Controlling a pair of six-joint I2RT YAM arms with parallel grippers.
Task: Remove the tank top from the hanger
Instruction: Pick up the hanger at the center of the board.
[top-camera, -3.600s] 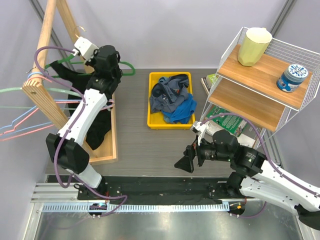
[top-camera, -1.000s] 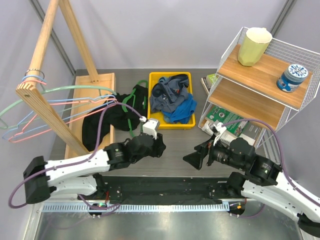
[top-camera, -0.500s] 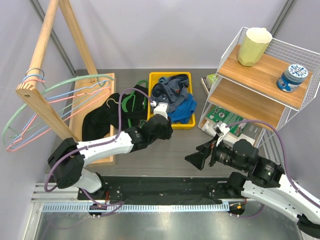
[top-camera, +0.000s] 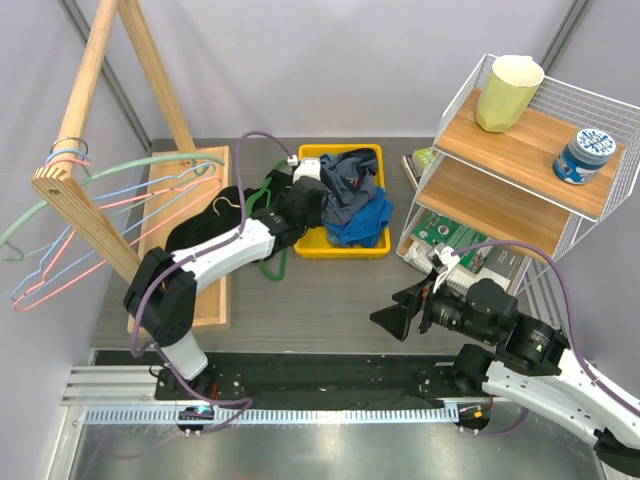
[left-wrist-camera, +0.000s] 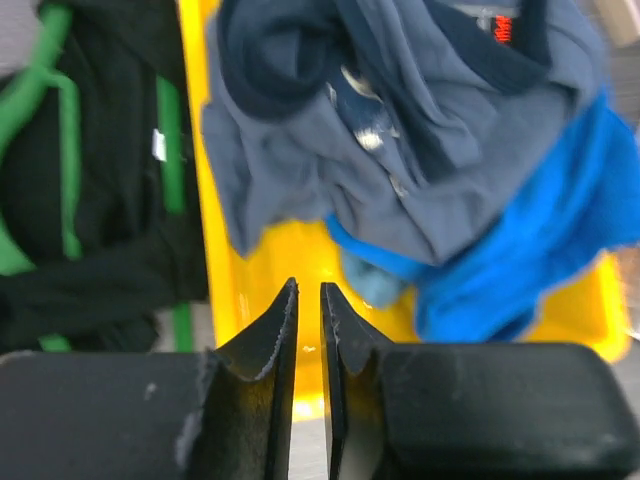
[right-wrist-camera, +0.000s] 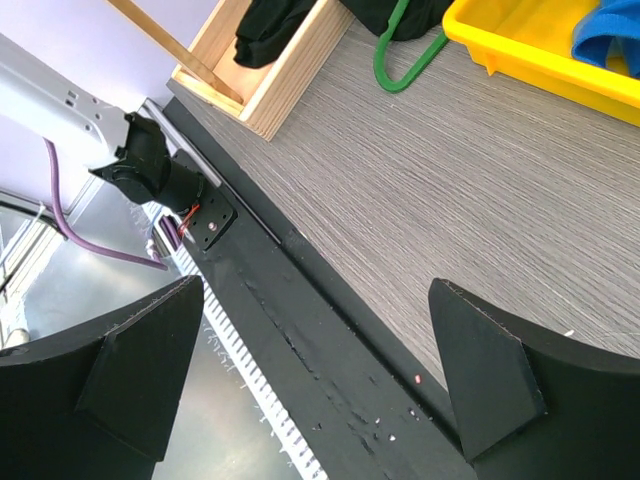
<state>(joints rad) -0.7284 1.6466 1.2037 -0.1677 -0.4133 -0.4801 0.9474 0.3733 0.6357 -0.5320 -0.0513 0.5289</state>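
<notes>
The black tank top (top-camera: 215, 232) lies crumpled on the green hanger (top-camera: 272, 262), partly on the table and partly on the wooden rack base. In the left wrist view the tank top (left-wrist-camera: 100, 250) and hanger (left-wrist-camera: 170, 130) sit at the left. My left gripper (top-camera: 312, 198) hovers over the left rim of the yellow bin (top-camera: 310, 248). Its jaws (left-wrist-camera: 308, 290) are nearly together with nothing between them. My right gripper (top-camera: 395, 315) is wide open and empty over the front of the table, away from the tank top (right-wrist-camera: 275, 20) and the hanger (right-wrist-camera: 400, 60).
The yellow bin (left-wrist-camera: 255, 270) holds grey and blue clothes (top-camera: 350, 195). The wooden rack (top-camera: 95, 215) at the left carries several empty wire hangers (top-camera: 60, 255). A wire shelf (top-camera: 520, 150) with a cup and a tin stands at the right.
My left gripper has come down from high up by the rack to the bin's left rim. The tank top and hanger lie loose by the rack base. The right arm has barely moved.
</notes>
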